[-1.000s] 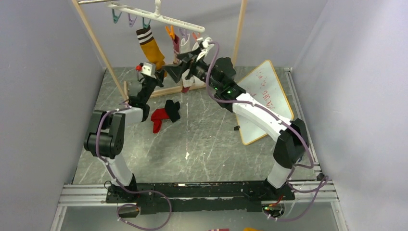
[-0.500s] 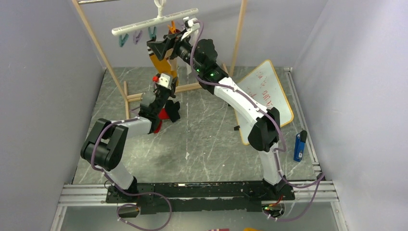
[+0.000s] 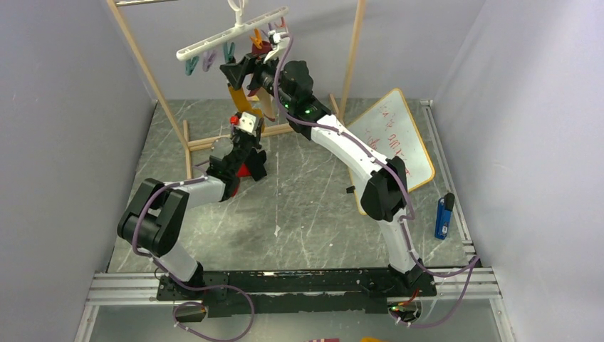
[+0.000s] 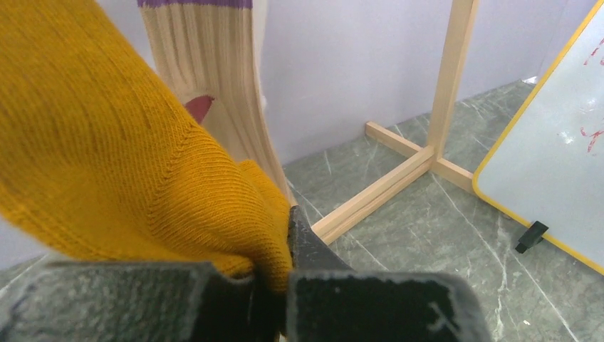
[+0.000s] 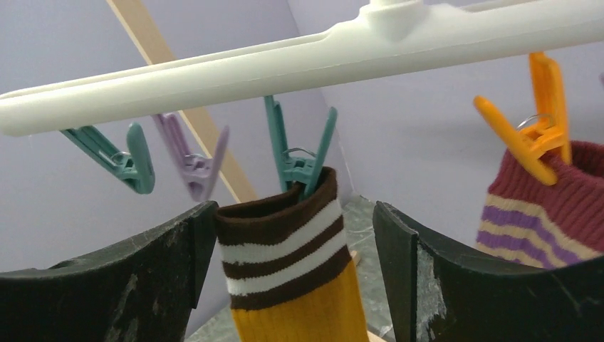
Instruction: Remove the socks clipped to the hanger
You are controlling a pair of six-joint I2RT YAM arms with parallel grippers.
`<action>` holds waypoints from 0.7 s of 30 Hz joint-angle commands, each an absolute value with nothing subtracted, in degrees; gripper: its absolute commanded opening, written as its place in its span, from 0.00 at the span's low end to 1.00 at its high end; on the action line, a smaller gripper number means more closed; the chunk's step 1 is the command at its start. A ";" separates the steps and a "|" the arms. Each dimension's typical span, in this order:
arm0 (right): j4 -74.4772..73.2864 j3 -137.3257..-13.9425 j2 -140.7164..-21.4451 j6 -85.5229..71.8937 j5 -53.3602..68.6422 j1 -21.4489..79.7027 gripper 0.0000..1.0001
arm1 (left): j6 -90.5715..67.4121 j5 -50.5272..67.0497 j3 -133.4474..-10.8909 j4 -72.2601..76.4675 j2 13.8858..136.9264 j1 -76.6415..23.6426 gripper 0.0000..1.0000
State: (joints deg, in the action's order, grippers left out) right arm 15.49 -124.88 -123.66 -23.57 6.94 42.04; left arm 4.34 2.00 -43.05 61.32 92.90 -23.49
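Observation:
The white hanger (image 3: 231,32) hangs tilted from the wooden rack. A teal clip (image 5: 299,160) holds the brown-and-white cuff of the mustard-yellow sock (image 5: 285,242). My right gripper (image 5: 292,214) is open, one finger on each side of that cuff just under the clip. Lower down, my left gripper (image 4: 285,271) is shut on the toe of the mustard sock (image 4: 128,142). An orange clip (image 5: 534,121) holds a maroon striped sock (image 5: 541,206). A red sock (image 3: 246,171) and a black sock (image 3: 259,162) lie on the table, partly hidden by my left arm.
Two clips hang without socks, one teal (image 5: 121,160) and one purple (image 5: 196,164). Wooden rack posts (image 3: 142,64) rise at both sides, with a base rail (image 4: 384,192) on the floor. A whiteboard (image 3: 395,142) leans at the right, a blue object (image 3: 441,214) beyond it.
My right gripper moved sideways to the mustard sock's cuff and its jaws narrowed a little. The hanger swung and tilted. My left gripper moved right and down.

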 commanded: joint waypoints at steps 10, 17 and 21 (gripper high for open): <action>19.91 -132.87 -126.91 -23.40 5.85 40.99 0.74 | 6.23 1.30 -42.12 61.87 90.10 -24.99 0.05; 21.43 -136.02 -129.62 -24.06 4.63 41.02 0.71 | 6.77 0.88 -41.93 61.52 90.04 -25.40 0.05; 21.50 -138.20 -131.36 -24.27 4.19 41.00 0.69 | 6.99 0.80 -41.81 61.44 90.00 -25.56 0.05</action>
